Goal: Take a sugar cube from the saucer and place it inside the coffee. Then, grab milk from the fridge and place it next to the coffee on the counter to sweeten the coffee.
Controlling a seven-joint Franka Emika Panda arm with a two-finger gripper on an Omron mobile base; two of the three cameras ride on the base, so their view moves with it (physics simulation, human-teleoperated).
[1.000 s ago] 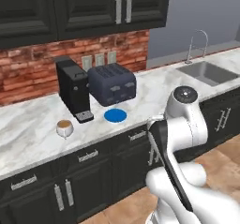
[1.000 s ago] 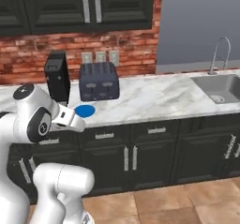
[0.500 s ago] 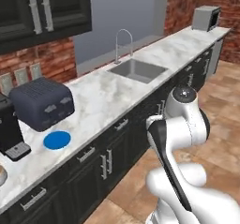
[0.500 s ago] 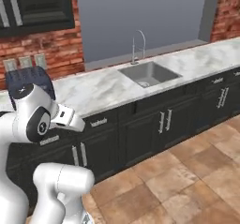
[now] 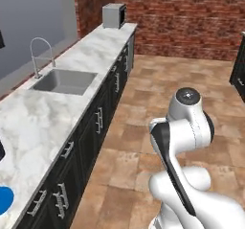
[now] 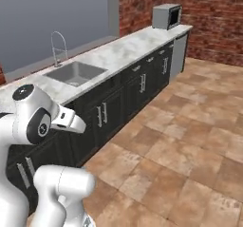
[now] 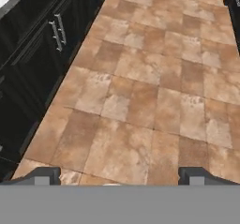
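Note:
Only an edge of the bright blue saucer (image 5: 4, 200) shows, at the lower left of the left base view, on the marble counter (image 5: 72, 62). That counter (image 6: 118, 48) also runs along the right base view. The coffee, the sugar cube, the milk and the fridge are out of view. In the hand view my gripper (image 7: 119, 176) is open, its two dark fingertips (image 7: 44, 175) far apart with nothing between them. It points down at the tan floor tiles beside the black cabinets.
A steel sink (image 5: 62, 81) with a tall faucet (image 5: 40, 55) is set in the counter. A grey microwave (image 5: 114, 15) stands at the counter's far end. Black cabinets with silver handles (image 5: 98, 120) line the left; another dark cabinet (image 5: 239, 67) stands at the right. Open tiled floor (image 6: 190, 140) lies between.
The base has turned right, so both base views have swung along the counter. The coffee machine, toaster and cup have left the picture; microwave and more open floor have come in.

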